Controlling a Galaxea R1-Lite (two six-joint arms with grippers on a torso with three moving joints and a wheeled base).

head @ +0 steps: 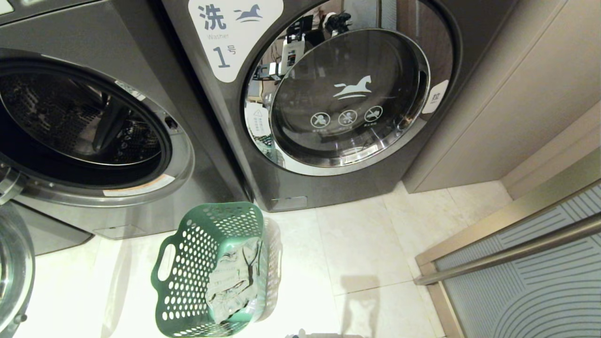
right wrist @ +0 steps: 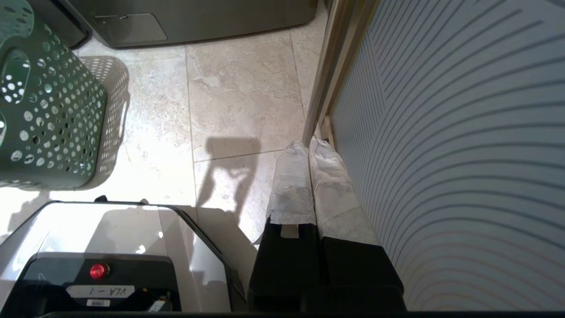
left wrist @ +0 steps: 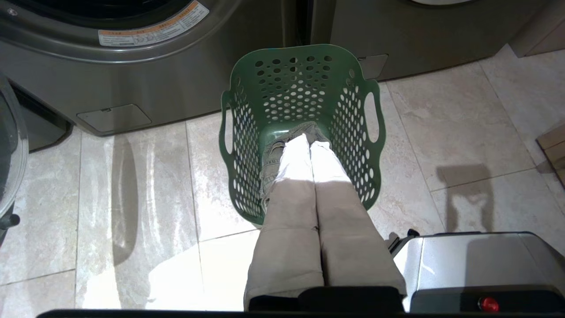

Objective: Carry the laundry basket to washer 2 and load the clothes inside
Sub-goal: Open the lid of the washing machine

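Note:
The dark green laundry basket [head: 188, 263] stands on the tiled floor in front of the gap between two grey washers. The clothes [head: 232, 281], a small grey-green bundle, lie in its bottom. In the left wrist view my left gripper [left wrist: 309, 140] hangs shut and empty over the basket [left wrist: 300, 84], partly covering the clothes [left wrist: 270, 157]. My right gripper [right wrist: 308, 143] is shut and empty off to the basket's [right wrist: 48, 106] right. The left-hand washer [head: 89, 126] has its drum open and its number label is out of view. The right-hand washer [head: 347, 94] is marked 1, door closed.
The open washer's door [head: 14, 272] swings out at the far left. A ribbed glass sliding door [head: 540, 281] and its metal frame close off the right side, close beside my right gripper. My own base [right wrist: 110, 229] sits just in front of the basket, to its right.

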